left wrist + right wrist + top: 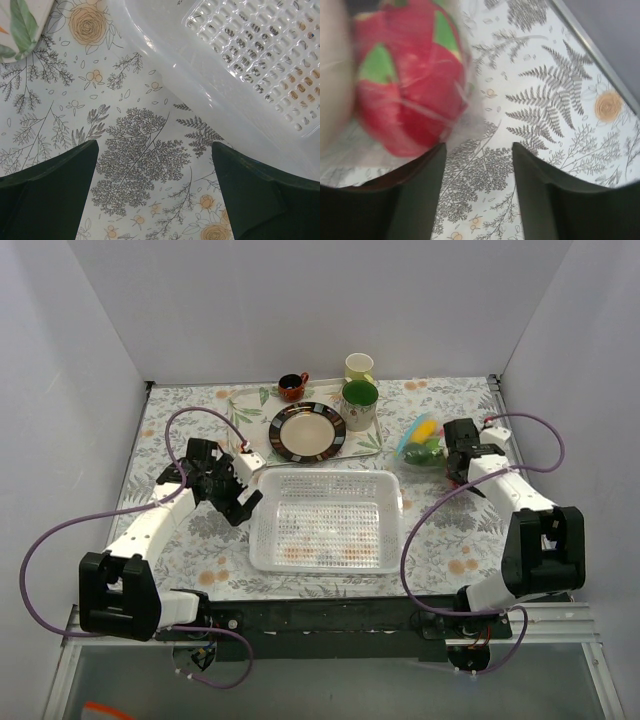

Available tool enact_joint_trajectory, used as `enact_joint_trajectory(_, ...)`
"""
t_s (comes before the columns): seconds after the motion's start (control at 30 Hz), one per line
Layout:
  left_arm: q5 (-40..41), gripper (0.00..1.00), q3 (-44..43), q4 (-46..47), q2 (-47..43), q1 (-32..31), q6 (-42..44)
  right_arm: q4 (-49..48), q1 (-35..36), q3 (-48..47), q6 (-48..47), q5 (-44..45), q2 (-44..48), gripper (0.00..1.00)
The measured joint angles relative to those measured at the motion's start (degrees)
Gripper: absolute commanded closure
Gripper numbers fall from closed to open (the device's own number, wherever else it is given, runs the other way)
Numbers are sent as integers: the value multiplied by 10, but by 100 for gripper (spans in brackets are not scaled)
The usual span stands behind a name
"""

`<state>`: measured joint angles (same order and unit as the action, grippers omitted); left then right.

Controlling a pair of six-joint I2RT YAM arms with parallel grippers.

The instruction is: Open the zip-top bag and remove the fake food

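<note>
The zip-top bag [420,443] lies at the right of the table, clear plastic with a blue strip, holding yellow and green fake food [424,430]. In the right wrist view a red toy fruit with green patches [405,85] shows through the crinkly plastic [465,117], just left of my left finger. My right gripper [452,456] sits against the bag's right side, open [479,150], with only tablecloth between its fingers. My left gripper [243,506] is open and empty [155,150] over the tablecloth, beside the basket's left rim.
A white perforated basket [325,520] fills the middle and shows in the left wrist view [250,60]. Behind it stand a striped plate [307,431], a green-lined mug [360,403], a cream cup [359,366] and a small brown cup [292,386]. Walls close in on both sides.
</note>
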<state>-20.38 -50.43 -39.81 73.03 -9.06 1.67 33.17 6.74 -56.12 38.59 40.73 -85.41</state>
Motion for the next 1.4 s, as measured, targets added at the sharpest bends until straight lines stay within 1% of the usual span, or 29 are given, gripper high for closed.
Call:
enact_joint_trajectory(0.03,-3,2,0,-2,0,0,-1,5,11,-13,-12,3,2,16)
enact_joint_trajectory(0.07,-6,2,0,-3,-1,0,-1,7,25,-23,-21,10,5,16)
enact_joint_trajectory(0.17,-11,2,1,-5,-1,0,-2,21,101,-88,-58,37,5,15)
enact_joint_trajectory(0.27,-12,2,4,-7,-3,0,-2,32,175,-206,-79,63,-38,16)
enact_joint_trajectory(0.33,-14,2,4,-10,-5,0,-2,50,205,-314,-81,82,-104,16)
enact_joint_trajectory(0.47,-15,2,5,-14,-13,0,-2,139,224,-570,-49,119,-295,16)
enact_joint_trajectory(0.53,-15,2,10,-14,-21,0,-1,186,230,-649,-34,134,-377,15)
enact_joint_trajectory(0.57,-15,2,13,-14,-24,0,0,201,233,-659,-28,139,-405,15)
enact_joint_trajectory(0.67,-15,2,24,-11,-26,0,-2,236,242,-625,-23,144,-442,15)
enact_joint_trajectory(0.77,-18,2,27,-6,-24,0,-5,238,249,-556,-26,149,-441,16)
enact_joint_trajectory(0.9,-29,2,27,-1,-12,0,-20,235,251,-517,-28,159,-439,20)
enact_joint_trajectory(1.0,-35,2,27,0,-3,0,-30,235,245,-511,-28,162,-438,32)
enact_joint_trajectory(1.03,-37,2,27,-1,-3,0,-32,234,243,-508,-28,164,-437,41)
enact_joint_trajectory(1.1,-41,2,27,0,-3,0,-36,233,240,-499,-27,168,-432,53)
enact_joint_trajectory(1.13,-42,2,27,0,-3,0,-37,231,239,-491,-27,172,-428,62)
enact_joint_trajectory(1.2,-43,2,27,0,-3,0,-38,224,237,-469,-26,175,-416,74)
enact_joint_trajectory(1.23,-44,2,27,0,-3,0,-39,218,237,-453,-23,177,-409,84)
enact_joint_trajectory(1.27,-45,2,27,0,-4,0,-40,216,237,-440,-21,177,-402,90)
enact_joint_trajectory(1.33,-46,2,27,0,-4,0,-41,216,238,-417,-21,179,-391,99)
enact_joint_trajectory(1.4,-49,2,27,0,-4,0,-43,212,238,-400,-19,181,-380,99)
